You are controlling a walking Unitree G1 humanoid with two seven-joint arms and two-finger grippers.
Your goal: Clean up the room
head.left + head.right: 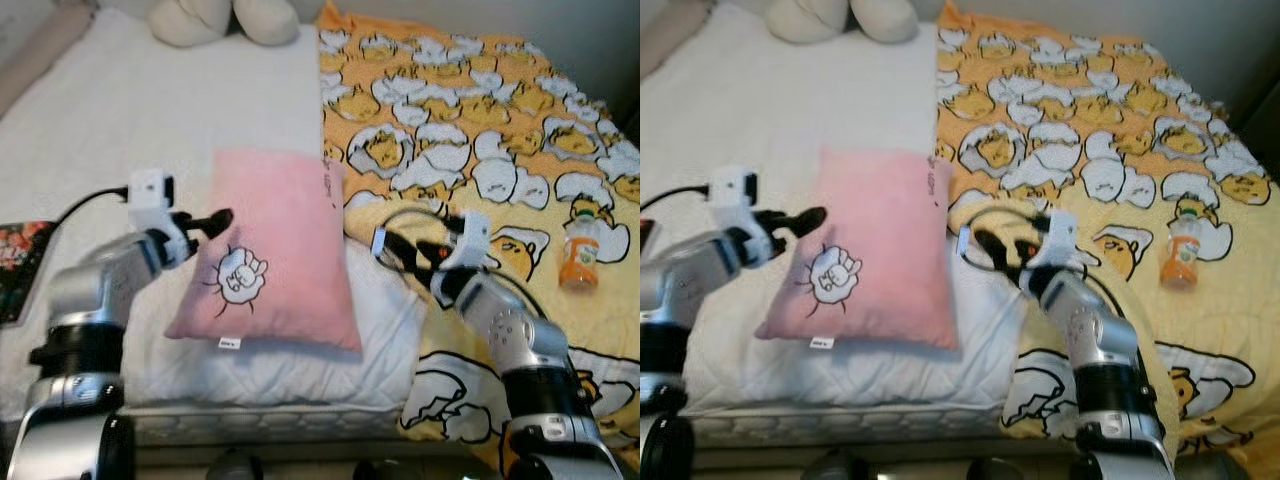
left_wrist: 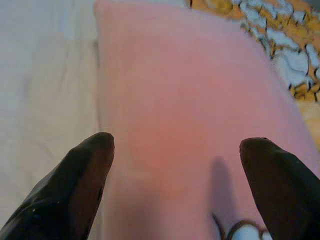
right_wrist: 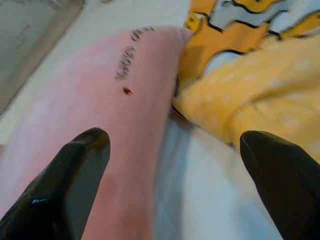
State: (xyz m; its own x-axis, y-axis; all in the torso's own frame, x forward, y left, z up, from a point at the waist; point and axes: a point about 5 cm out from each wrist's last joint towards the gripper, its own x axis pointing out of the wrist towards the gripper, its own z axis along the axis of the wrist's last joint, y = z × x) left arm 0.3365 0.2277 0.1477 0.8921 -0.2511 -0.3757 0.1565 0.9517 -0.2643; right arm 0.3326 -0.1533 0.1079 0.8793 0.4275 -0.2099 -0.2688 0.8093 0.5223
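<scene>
A pink pillow [image 1: 275,250] with a white fist drawing lies on the white bed [image 1: 130,110], near its front edge. My left gripper [image 1: 215,222] is at the pillow's left edge. In the left wrist view its fingers [image 2: 75,185] are spread open over the pink fabric [image 2: 185,90]. My right gripper [image 1: 395,245] is at the pillow's right edge, by the folded rim of the yellow blanket [image 1: 480,100]. It is open too, one finger [image 3: 65,185] over the pillow [image 3: 100,115] and the other over the blanket [image 3: 250,90]. Neither gripper holds anything.
An orange juice bottle [image 1: 580,255] stands on the blanket at the right. White plush cushions [image 1: 225,20] lie at the head of the bed. A dark printed book [image 1: 20,265] lies at the bed's left edge. The mattress front edge runs just below the pillow.
</scene>
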